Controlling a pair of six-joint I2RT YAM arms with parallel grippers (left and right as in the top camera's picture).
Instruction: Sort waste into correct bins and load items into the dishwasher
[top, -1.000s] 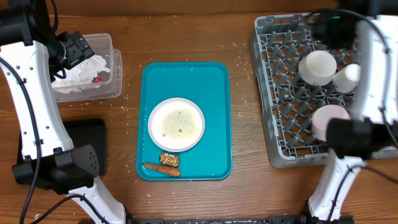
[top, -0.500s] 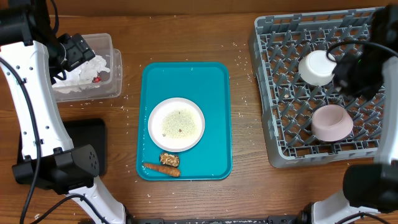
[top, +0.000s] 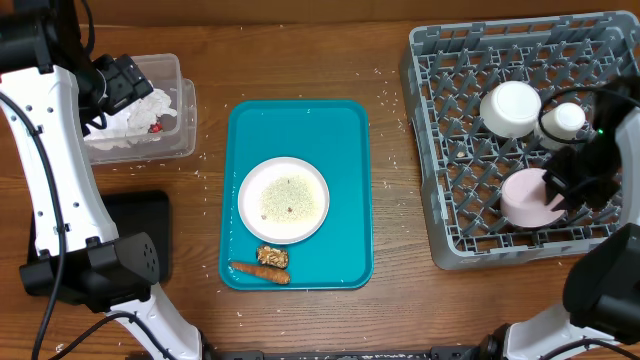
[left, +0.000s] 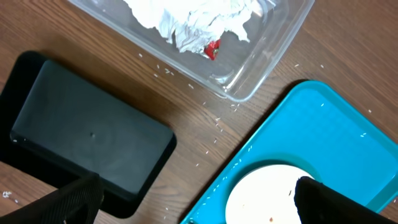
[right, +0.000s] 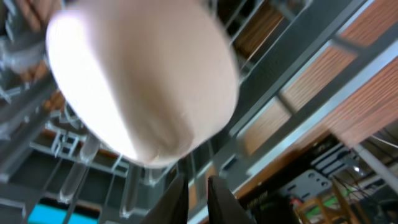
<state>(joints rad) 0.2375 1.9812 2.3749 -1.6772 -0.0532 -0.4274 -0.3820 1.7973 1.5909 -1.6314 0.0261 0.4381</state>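
In the grey dishwasher rack (top: 450, 150) stand a white bowl (top: 510, 108), a small cup (top: 562, 120) and a pale pink bowl (top: 528, 197) (right: 143, 81). My right gripper (top: 572, 178) (right: 198, 199) hovers over the rack just beside the pink bowl, shut and holding nothing. On the teal tray (top: 300, 125) the white plate (top: 283, 200) (left: 267, 199) carries rice grains; a carrot piece (top: 258, 271) and a brown chunk (top: 272, 256) lie near it. My left gripper (top: 122, 80) (left: 199, 205) hangs wide open and empty near the clear tub (top: 185, 105) (left: 273, 56), which holds tissue (left: 193, 22) and a red wrapper (left: 212, 48).
The black tray (top: 145, 215) (left: 87, 137) lies at the left front, partly hidden by the left arm's base. Loose rice grains (left: 165, 71) are scattered on the wooden table between the tub and the teal tray.
My right arm has swung from the rack's far side toward its near right, ending beside the pink bowl, and its jaws have closed. The left arm has not moved.
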